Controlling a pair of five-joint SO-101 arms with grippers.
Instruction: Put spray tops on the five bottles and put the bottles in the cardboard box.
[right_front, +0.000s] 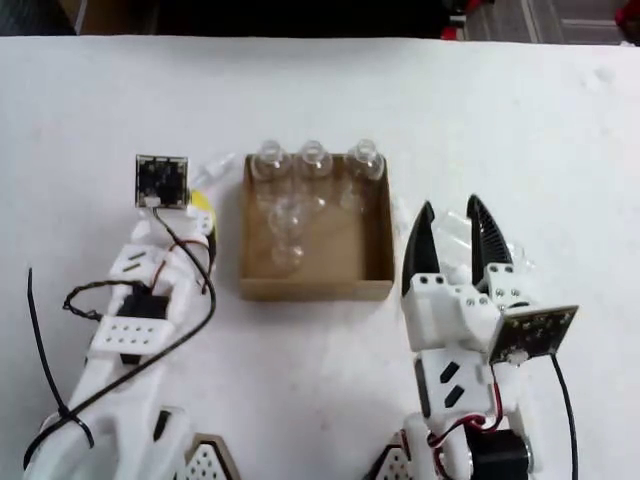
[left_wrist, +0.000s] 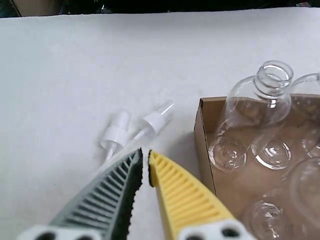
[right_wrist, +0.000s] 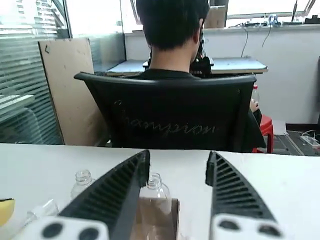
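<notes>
Brown cardboard box (right_front: 315, 290): on the white counter (right_front: 500, 120), between the two arms.
Clear plastic bottles (right_front: 312, 160): the high view shows three upright along the box's far wall and one more standing inside; the left wrist view shows an open, uncapped neck.
White spray tops (left_wrist: 155, 120): two lying on the counter just beside the box.
Left gripper (left_wrist: 145, 162): grey and yellow fingers together, holding nothing, near the spray tops.
Right gripper (right_front: 450, 225): black fingers apart, beside the box.
</notes>
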